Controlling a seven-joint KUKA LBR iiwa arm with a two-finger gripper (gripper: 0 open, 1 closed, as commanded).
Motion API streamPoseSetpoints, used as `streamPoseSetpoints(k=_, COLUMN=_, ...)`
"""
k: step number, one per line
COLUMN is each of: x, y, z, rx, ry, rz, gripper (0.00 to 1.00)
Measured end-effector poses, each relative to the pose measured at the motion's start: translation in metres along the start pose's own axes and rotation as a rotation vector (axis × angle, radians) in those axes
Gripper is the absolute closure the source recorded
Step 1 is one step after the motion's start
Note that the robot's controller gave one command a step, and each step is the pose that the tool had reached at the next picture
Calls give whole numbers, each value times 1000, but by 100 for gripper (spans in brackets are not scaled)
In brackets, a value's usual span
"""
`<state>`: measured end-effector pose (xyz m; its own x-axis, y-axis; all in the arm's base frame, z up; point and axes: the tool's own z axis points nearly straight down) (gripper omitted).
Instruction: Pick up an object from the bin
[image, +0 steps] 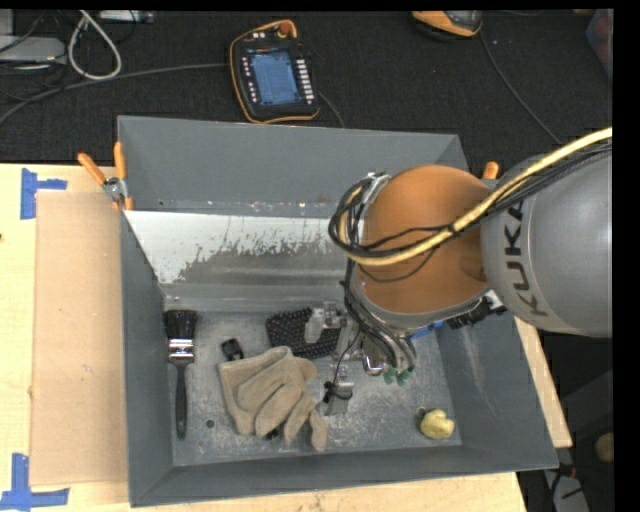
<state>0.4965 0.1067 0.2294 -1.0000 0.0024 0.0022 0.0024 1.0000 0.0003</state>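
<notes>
Beige glove (262, 393) is lying crumpled on the floor of the bin (300, 150), just beside the gripper (337, 392) on the view's left, its length running leftward away from it, and whether that gripper is apart or together I cannot tell

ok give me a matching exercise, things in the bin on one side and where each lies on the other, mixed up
1 black brush
2 tan glove
3 yellow lump
4 black mesh piece

a lower right corner of the floor
b along the left wall
c lower middle of the floor
d just above the glove in the view

Pairs: 1-b, 2-c, 3-a, 4-d
</notes>
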Motion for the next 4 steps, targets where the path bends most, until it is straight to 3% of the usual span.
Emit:
streamPoseSetpoints(k=1, x=-23, y=4, z=91, rx=0, ry=0, rz=-232, gripper=0)
streamPoseSetpoints(k=2, x=-53, y=16, z=69, rx=-1, ry=-6, rz=-499, gripper=0)
streamPoseSetpoints(k=3, x=-45, y=24, z=121, rx=-3, ry=9, rz=-717, gripper=0)
streamPoseSetpoints(k=4, x=-62, y=15, z=158, rx=-3, ry=-7, rz=-913, gripper=0)
